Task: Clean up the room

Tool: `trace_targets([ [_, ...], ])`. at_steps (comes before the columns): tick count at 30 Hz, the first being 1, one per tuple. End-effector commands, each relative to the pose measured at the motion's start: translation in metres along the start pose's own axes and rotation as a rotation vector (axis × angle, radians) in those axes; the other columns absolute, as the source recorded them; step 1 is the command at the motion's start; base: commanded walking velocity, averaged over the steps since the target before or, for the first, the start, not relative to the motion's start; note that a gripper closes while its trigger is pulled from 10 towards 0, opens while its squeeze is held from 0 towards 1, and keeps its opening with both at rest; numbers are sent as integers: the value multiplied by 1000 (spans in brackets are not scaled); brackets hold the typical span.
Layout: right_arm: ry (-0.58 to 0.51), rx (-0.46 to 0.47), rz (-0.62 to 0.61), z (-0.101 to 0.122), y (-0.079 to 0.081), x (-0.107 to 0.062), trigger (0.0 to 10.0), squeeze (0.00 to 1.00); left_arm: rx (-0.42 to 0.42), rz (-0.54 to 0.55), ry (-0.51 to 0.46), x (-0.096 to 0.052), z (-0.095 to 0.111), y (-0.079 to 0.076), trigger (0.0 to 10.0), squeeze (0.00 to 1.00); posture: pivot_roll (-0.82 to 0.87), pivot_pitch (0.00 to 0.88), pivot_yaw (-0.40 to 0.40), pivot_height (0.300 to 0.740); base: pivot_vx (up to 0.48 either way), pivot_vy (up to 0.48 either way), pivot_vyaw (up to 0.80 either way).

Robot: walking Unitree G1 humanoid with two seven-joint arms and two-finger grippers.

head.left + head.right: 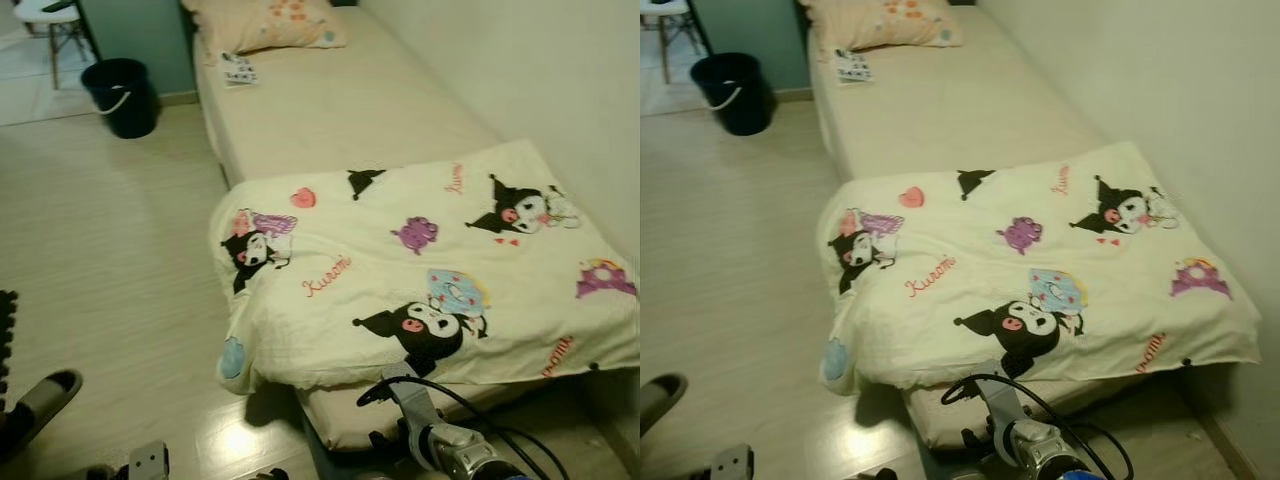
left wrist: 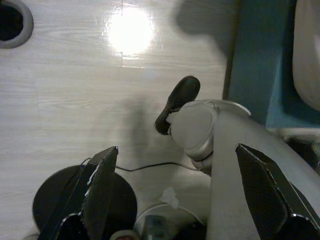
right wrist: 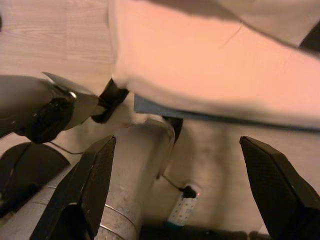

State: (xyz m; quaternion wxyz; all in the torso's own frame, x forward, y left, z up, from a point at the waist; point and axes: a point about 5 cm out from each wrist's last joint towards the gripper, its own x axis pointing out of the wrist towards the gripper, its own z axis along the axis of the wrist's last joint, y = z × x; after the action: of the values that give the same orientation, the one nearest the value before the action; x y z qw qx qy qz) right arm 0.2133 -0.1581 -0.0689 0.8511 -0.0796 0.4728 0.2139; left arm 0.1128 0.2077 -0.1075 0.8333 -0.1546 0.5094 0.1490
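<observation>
Both of my grippers hang low with their fingers spread wide and nothing between them. My left gripper (image 2: 185, 200) points down at the pale wood floor (image 2: 75, 85); my right gripper (image 3: 185, 195) hangs near the foot of the bed (image 1: 330, 110), over a power strip (image 3: 182, 210) on the floor. Ahead of me and close to my right gripper but in neither pair of jaws, a cream cartoon-print blanket (image 1: 420, 270) lies rumpled across the bed's near end, one corner drooping over the edge. Far up the mattress sit a pillow (image 1: 270, 22) and a small printed packet (image 1: 238, 68). A dark bucket (image 1: 120, 95) stands on the floor beside the bed's head.
</observation>
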Motion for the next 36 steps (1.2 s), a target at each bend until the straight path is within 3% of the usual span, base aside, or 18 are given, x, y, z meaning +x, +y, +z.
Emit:
trace_targets([
  [1, 37, 15, -19, -11, -5, -3, 10000, 0, -1, -6, 36, -1, -11, -1, 10000, 0, -156, 13, -6, 740, 0, -480, 0],
  [11, 44, 19, -19, -12, -4, -3, 10000, 0, -3, -6, 38, -1, -11, -1, 10000, 0, -157, 15, -4, 740, 0, -479, 0],
  [36, 74, 8, -10, -18, -5, -3, 10000, 0, -16, 8, 59, -2, -14, 0, 10000, 0, -152, 7, -9, 740, 0, 0, 0],
])
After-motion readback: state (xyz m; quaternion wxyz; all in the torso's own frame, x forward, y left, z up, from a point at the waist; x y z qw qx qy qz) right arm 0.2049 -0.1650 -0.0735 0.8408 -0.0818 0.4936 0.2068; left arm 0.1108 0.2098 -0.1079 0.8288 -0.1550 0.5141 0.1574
